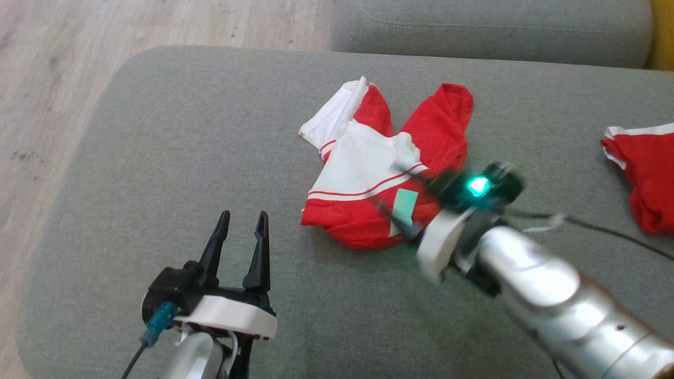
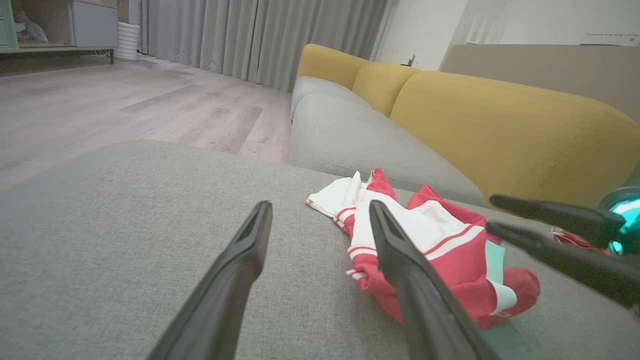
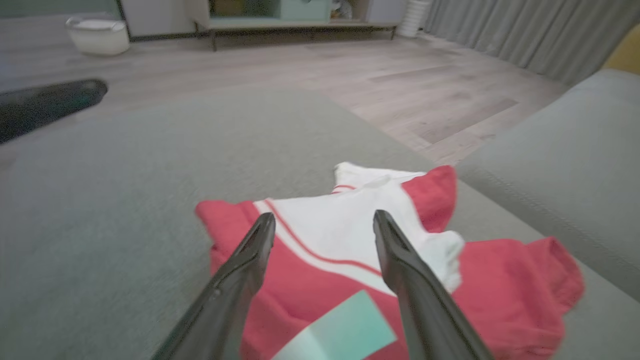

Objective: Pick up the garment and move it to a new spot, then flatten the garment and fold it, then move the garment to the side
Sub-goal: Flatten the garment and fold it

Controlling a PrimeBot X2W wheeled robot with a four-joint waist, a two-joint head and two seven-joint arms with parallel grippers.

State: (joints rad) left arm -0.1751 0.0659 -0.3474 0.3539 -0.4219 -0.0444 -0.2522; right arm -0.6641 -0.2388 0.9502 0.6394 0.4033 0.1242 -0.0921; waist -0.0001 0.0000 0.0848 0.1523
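Observation:
The garment (image 1: 368,168) is a crumpled red and white shirt with a teal patch (image 1: 406,205), lying in the middle of the grey cushion (image 1: 158,158). My right gripper (image 1: 388,185) is blurred, just over the garment's near right part, with its fingers spread. In the right wrist view, the right gripper (image 3: 324,216) stands open above the garment (image 3: 340,235) with nothing pinched. My left gripper (image 1: 243,217) is open over bare cushion, to the garment's near left. In the left wrist view, the left gripper (image 2: 320,206) points past the garment (image 2: 450,245), and the right gripper (image 2: 500,215) enters from the right.
A second red and white cloth (image 1: 642,168) lies at the cushion's right edge. Another grey seat cushion (image 1: 489,26) lies beyond, with yellow backrests (image 2: 500,125). Wooden floor (image 1: 47,79) is off the cushion's left edge. A white basket (image 3: 97,35) stands far off.

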